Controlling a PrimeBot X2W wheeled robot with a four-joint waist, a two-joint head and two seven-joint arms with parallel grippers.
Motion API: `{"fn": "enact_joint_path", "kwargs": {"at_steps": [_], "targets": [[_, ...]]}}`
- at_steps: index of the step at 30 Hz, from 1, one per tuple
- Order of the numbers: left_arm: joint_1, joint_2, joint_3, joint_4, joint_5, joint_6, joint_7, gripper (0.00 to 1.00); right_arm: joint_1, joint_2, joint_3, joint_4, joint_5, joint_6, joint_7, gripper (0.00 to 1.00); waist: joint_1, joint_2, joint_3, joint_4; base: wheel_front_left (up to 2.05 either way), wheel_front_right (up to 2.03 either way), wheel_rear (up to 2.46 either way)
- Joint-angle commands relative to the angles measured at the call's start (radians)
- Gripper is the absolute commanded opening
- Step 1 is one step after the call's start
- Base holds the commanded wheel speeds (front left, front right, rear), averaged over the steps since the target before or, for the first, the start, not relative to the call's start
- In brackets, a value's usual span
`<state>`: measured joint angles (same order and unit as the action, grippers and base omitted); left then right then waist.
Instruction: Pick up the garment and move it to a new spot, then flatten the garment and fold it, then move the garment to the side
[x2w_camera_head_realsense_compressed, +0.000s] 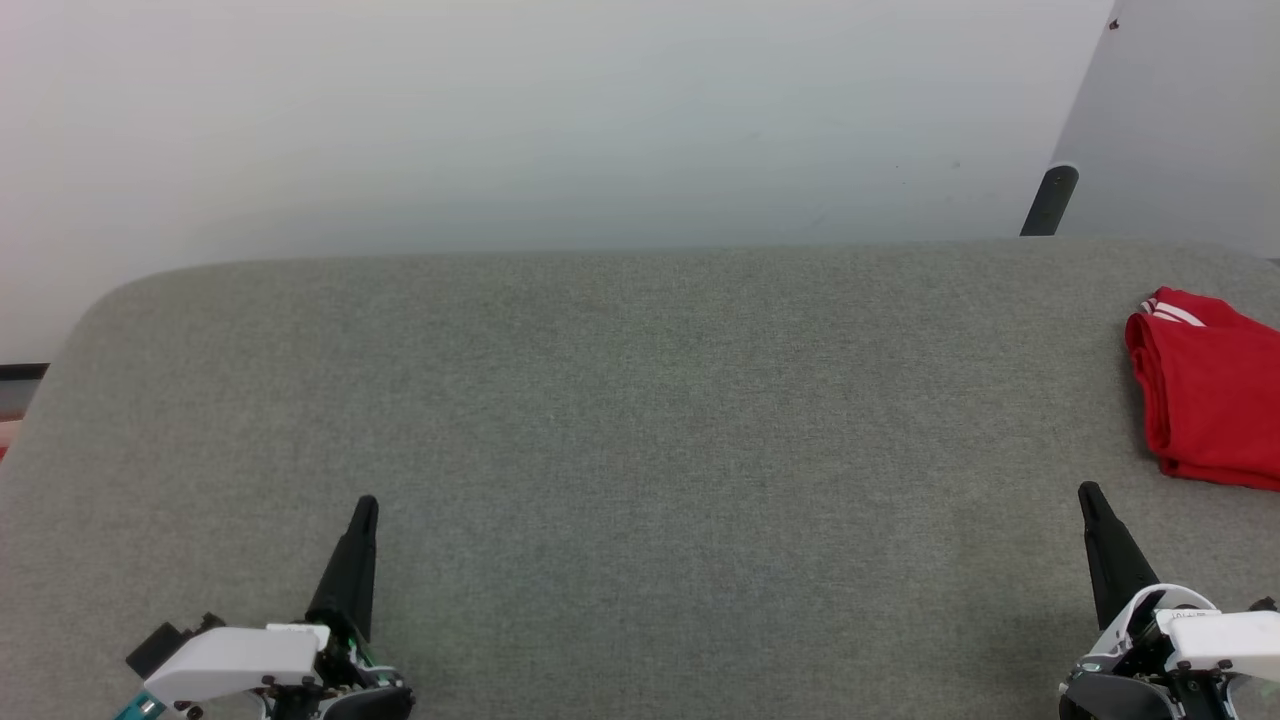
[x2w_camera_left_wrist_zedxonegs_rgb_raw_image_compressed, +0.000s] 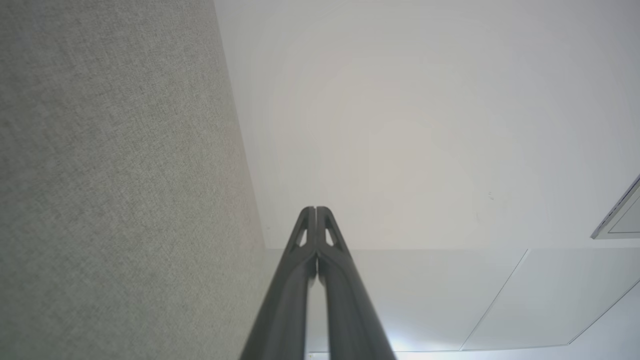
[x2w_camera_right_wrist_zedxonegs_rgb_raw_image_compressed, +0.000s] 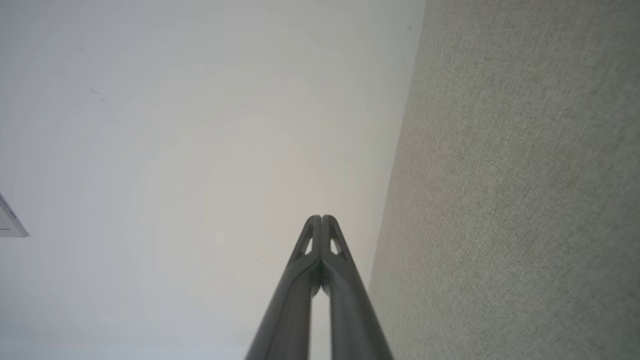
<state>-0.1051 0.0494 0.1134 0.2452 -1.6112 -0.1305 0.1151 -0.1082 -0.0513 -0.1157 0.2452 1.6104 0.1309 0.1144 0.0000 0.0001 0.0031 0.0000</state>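
Note:
The garment (x2w_camera_head_realsense_compressed: 1210, 400), a red tee folded into a compact stack with a strip of red-striped white trim at its top, lies at the far right of the grey table (x2w_camera_head_realsense_compressed: 640, 400), partly cut off by the head view's edge. My left gripper (x2w_camera_head_realsense_compressed: 365, 505) rests at the lower left, shut and holding nothing, fingertips together (x2w_camera_left_wrist_zedxonegs_rgb_raw_image_compressed: 315, 209). At the lower right my right gripper (x2w_camera_head_realsense_compressed: 1087, 492) is also shut and bare (x2w_camera_right_wrist_zedxonegs_rgb_raw_image_compressed: 321, 217), a short way below and left of the garment, apart from it.
The table's grey fabric top runs from a rounded far-left corner across the whole head view. A pale wall stands behind it, with a dark post (x2w_camera_head_realsense_compressed: 1048, 200) at the back right.

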Motion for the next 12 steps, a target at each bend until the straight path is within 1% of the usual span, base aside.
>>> {"fn": "enact_joint_path", "kwargs": {"at_steps": [1, 12], "targets": [[-0.009, 0.0, 0.003, 0.0, -0.003, 0.0, 0.002, 0.0, -0.003, 0.003, 0.003, -0.002, 0.005, 0.0, 0.001, 0.0, 0.0, -0.0001, 0.0, 0.0, 0.0, 0.0, 0.0], [-0.009, 0.0, 0.002, 0.0, -0.003, 0.0, 0.002, 0.0, -0.003, 0.003, 0.003, -0.002, 0.005, 0.0, 0.001, 0.0, 0.0, -0.0001, 0.0, 0.0, 0.0, 0.0, 0.0]]}}
